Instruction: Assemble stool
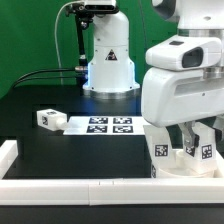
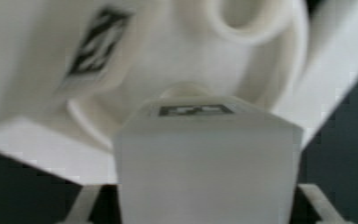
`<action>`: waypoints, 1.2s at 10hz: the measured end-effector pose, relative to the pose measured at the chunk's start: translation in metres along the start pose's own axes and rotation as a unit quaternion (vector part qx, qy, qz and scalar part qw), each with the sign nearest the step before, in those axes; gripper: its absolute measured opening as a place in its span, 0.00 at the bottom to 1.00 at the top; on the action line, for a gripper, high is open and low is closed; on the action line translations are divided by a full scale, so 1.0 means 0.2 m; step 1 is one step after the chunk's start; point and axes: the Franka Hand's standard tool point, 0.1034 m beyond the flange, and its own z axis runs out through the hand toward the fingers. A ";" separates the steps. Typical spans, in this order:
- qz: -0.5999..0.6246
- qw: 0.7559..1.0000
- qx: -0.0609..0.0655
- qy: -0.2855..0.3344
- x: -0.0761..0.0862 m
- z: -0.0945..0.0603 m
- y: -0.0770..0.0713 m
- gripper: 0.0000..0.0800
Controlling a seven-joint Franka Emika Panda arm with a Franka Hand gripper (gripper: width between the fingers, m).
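Note:
In the wrist view a white block leg [image 2: 211, 150] stands between my fingers [image 2: 91, 205], which flank it closely; a thin dark strip still shows on one side. Behind it lies the white round seat [image 2: 149, 75] with a hole and another tagged leg standing in it. In the exterior view my gripper [image 1: 186, 143] reaches down among tagged white stool parts [image 1: 161, 152] at the front right, and the arm hides where they meet. Another tagged leg [image 1: 50, 118] lies alone on the black table at the exterior view's left.
The marker board [image 1: 108, 124] lies flat mid-table. White border rails run along the front [image 1: 90, 190] and the exterior view's left edge [image 1: 8, 152]. A white robot base [image 1: 108, 60] stands at the back before a green backdrop.

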 end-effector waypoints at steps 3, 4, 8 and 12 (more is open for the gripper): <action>0.231 0.973 0.011 -0.018 -0.02 0.00 -0.02 0.42; 0.253 0.967 0.010 -0.019 -0.02 0.00 -0.02 0.42; 0.438 0.899 0.011 -0.021 -0.02 0.00 0.00 0.42; 0.677 0.734 0.052 -0.013 -0.04 0.01 0.03 0.42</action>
